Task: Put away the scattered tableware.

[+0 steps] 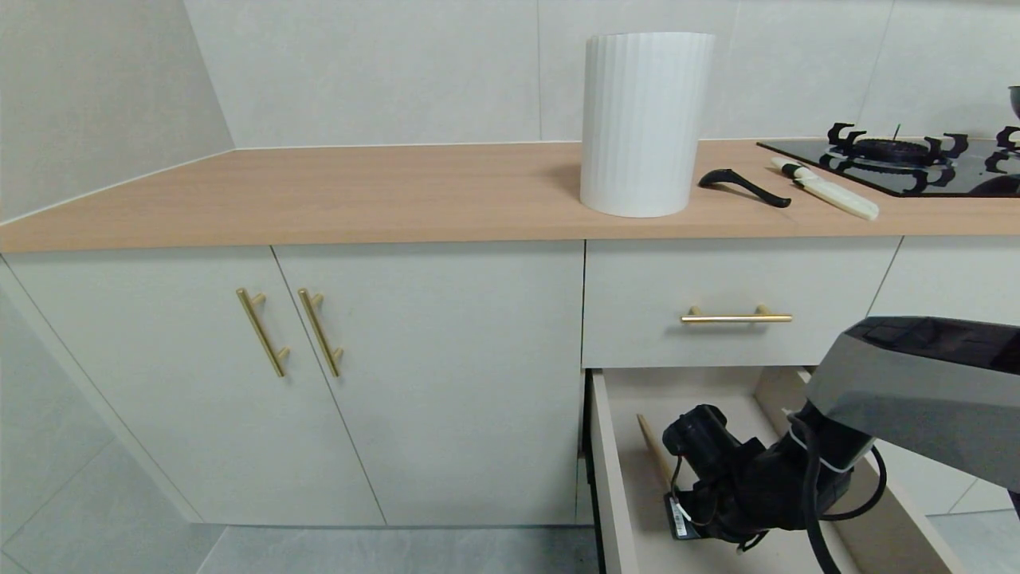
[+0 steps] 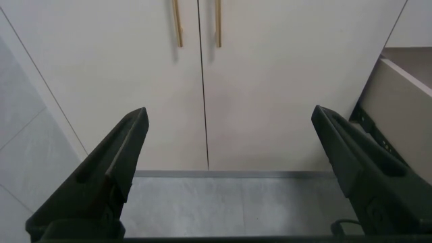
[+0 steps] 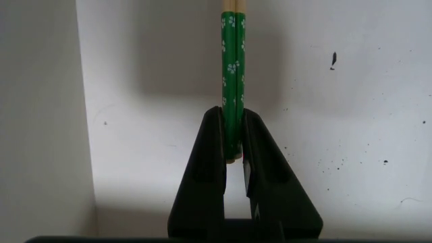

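A pair of chopsticks [image 3: 233, 61] with green flower-patterned ends and pale wooden shafts is pinched in my right gripper [image 3: 233, 121], which is shut on them just above the floor of the open drawer [image 3: 337, 135]. From the head view, the right gripper [image 1: 692, 440] sits low inside the open drawer [image 1: 612, 470], with the chopsticks' wooden shaft [image 1: 652, 450] slanting along its left side. On the countertop lie a black spoon [image 1: 745, 187] and a white knife [image 1: 825, 188]. My left gripper [image 2: 229, 115] hangs open with nothing between its fingers, facing the cabinet doors.
A tall white ribbed container [image 1: 641, 123] stands on the wooden countertop [image 1: 358, 191]. A black gas hob [image 1: 900, 159] is at the far right. A shut drawer with a brass handle [image 1: 735, 318] sits above the open one. Double cabinet doors [image 2: 202, 74] have brass handles.
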